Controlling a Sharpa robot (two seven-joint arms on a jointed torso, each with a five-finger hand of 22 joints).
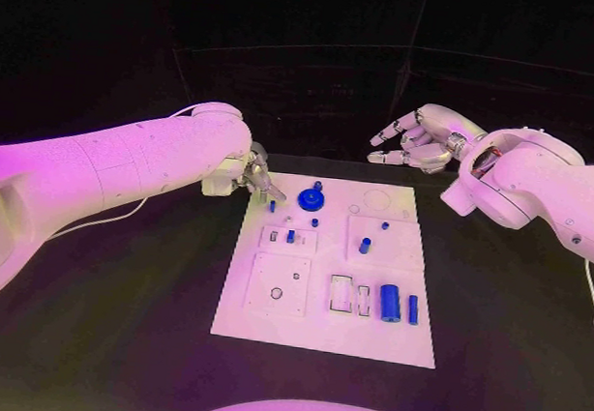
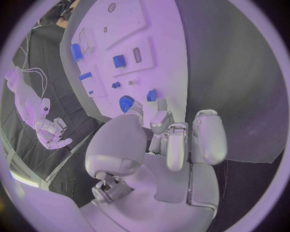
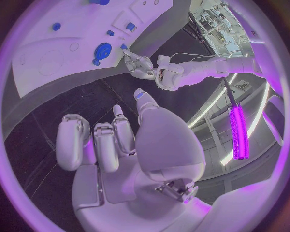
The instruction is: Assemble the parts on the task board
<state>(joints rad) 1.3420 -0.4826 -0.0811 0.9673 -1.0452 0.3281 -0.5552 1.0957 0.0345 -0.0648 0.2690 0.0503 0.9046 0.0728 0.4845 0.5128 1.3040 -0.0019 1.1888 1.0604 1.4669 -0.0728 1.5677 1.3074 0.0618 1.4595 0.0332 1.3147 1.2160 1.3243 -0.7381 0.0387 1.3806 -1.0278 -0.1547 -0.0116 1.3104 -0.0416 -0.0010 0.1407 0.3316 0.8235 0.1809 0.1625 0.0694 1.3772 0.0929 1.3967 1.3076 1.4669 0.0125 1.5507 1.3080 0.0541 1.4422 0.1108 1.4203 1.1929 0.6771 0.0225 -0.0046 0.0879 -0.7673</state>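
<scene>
Looking like a robotics lab or demo booth: black tabletop carrying a white task board, dark curtained walls closing in behind, a glowing light tube and cluttered shelving showing at the rim.

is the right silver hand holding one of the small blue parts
No, the right hand hovers beyond the white task board, fingers apart and holding nothing.

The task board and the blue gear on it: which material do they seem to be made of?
The task board looks like matte white plastic or a painted plate: flat, even, no glare, with shallow cut-out recesses. The blue gear looks like moulded or printed plastic: solid uniform blue, toothed rim, dull surface. Neither can be told for certain from the look alone.
</scene>
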